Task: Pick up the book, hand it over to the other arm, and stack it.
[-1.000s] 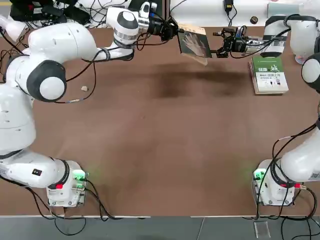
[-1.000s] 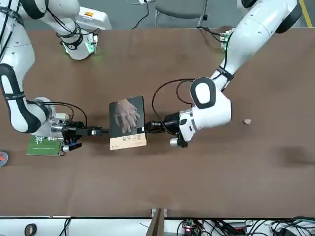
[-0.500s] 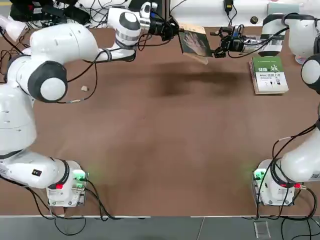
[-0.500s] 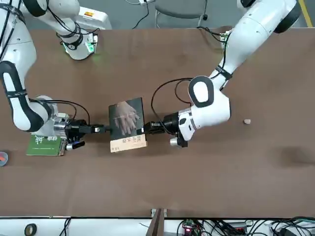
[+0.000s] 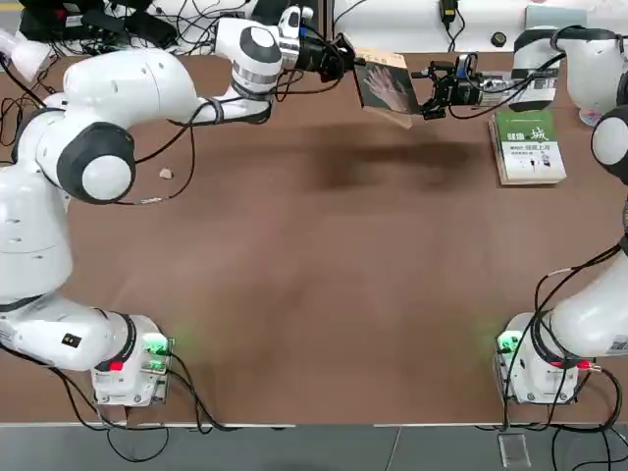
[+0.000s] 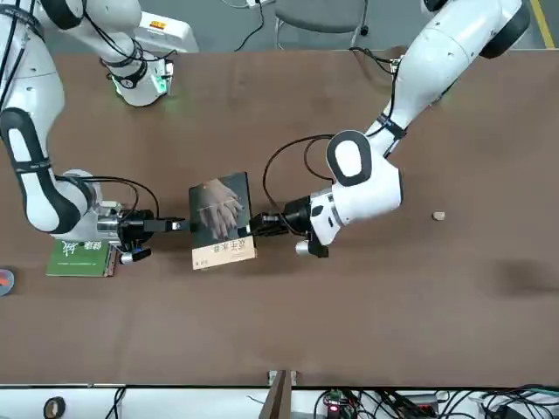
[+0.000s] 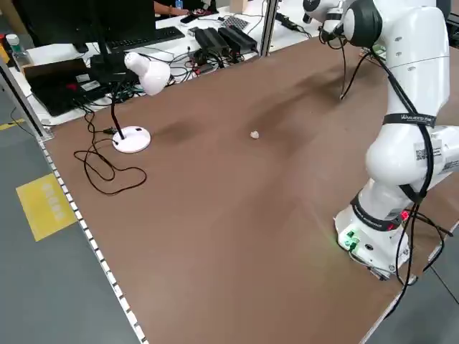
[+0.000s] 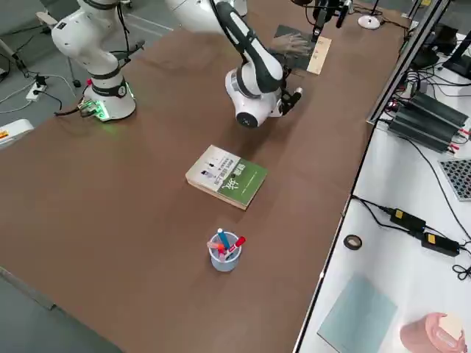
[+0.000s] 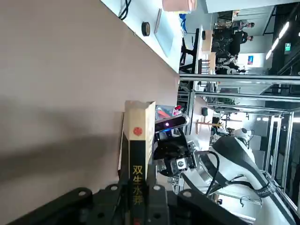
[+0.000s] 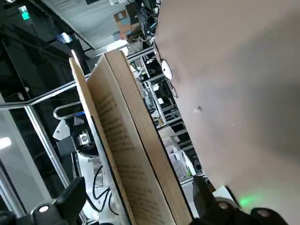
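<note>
Book point(image 6: 222, 222) held clear of the tabletop point(image 5: 314, 275), pinched along one side edge by the left gripper point(image 6: 251, 227), jaws clamped shut on cover and pages together. Cover with the pale hand image tilted, facing partly up, tan band toward the front camera. Opposite the left gripper across the book, the right gripper point(image 6: 179, 226) at the free edge, jaws spread wide with one finger on either side of that edge; no squeeze yet, as the right wrist view shows the page block standing between the parted fingers. Beyond the right gripper from the book, the thicker green-and-white book point(image 5: 528, 147) lying flat on the tabletop, likely the base for the stack.

Handover seemingly at the point of the second grip, with release not yet due.

Handling, as a judgement: thin paperback, light, little strain on either grip, but floppy. Held by one edge alone, prone to sag or fan open, so best taken well in from the edge, across the full thickness, near the middle of the edge's length rather than at a corner. Glossy-looking cover possibly slick; firm closure advisable before the left jaws let go. Main risk: pages splaying or the book swinging down once only one side carries it.
</note>
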Robot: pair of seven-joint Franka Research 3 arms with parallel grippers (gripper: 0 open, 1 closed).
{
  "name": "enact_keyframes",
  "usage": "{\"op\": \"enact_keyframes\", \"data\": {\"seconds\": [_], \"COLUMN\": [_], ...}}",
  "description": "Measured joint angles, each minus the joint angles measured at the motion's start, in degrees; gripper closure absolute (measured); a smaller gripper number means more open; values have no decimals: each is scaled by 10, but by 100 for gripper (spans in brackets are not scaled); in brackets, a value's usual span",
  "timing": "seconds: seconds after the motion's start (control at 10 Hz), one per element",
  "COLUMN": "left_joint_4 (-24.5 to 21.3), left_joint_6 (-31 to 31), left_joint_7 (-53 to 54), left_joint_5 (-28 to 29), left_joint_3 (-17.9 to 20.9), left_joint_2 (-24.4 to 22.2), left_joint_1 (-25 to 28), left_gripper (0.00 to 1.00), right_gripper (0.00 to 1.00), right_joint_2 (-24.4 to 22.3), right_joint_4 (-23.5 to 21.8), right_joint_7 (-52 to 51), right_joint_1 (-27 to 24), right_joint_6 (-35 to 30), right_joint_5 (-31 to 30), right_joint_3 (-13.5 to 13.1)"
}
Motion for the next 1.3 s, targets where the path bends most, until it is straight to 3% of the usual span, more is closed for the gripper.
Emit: {"op": "enact_keyframes", "data": {"seconds": [0.8, 1.3], "left_joint_4": [6, 7], "left_joint_6": [0, 0], "left_joint_7": [0, 0], "left_joint_5": [0, 0], "left_joint_3": [1, 1], "left_joint_2": [0, 1], "left_joint_1": [-3, -3], "left_gripper": [99, 99], "right_gripper": [0, 0], "right_joint_2": [-1, -1], "right_joint_4": [0, -1], "right_joint_7": [21, 33], "right_joint_1": [19, 39], "right_joint_6": [-11, -5], "right_joint_5": [1, 49], "right_joint_3": [2, 4]}}
